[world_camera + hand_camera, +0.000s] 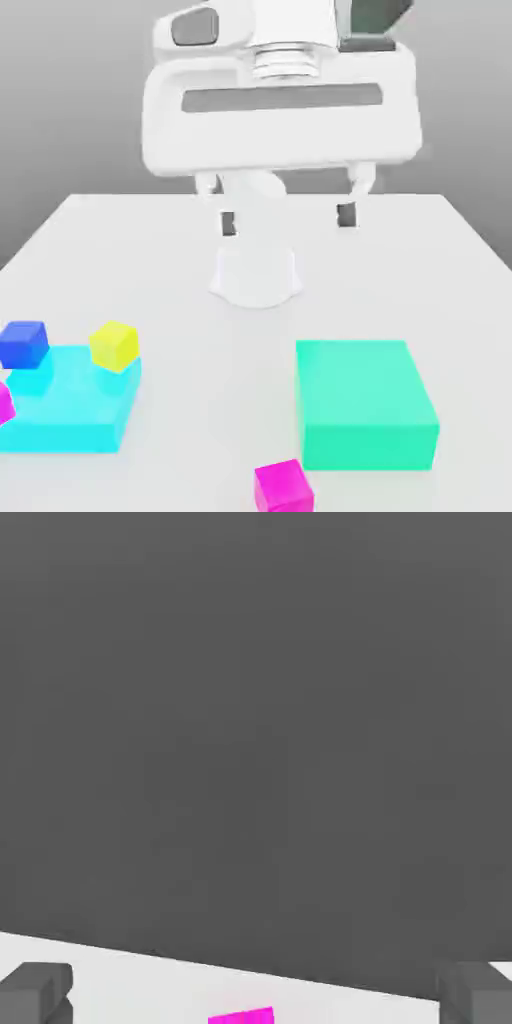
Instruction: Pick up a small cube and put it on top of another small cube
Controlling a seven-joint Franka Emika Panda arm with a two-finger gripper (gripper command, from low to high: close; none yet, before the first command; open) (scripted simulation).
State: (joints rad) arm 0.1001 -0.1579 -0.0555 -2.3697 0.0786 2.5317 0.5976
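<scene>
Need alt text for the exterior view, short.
A white robot arm's open gripper hangs above a white table, holding nothing. Near the front edge sits a small magenta cube, beside a flat teal block; at the view's left, a yellow cube and a dark blue cube rest on a cyan block.

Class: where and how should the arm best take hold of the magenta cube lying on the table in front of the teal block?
Probably from straight above, the open tool closing on two opposite vertical faces of the magenta cube. It sits flat on the table, apart from the teal block.
</scene>
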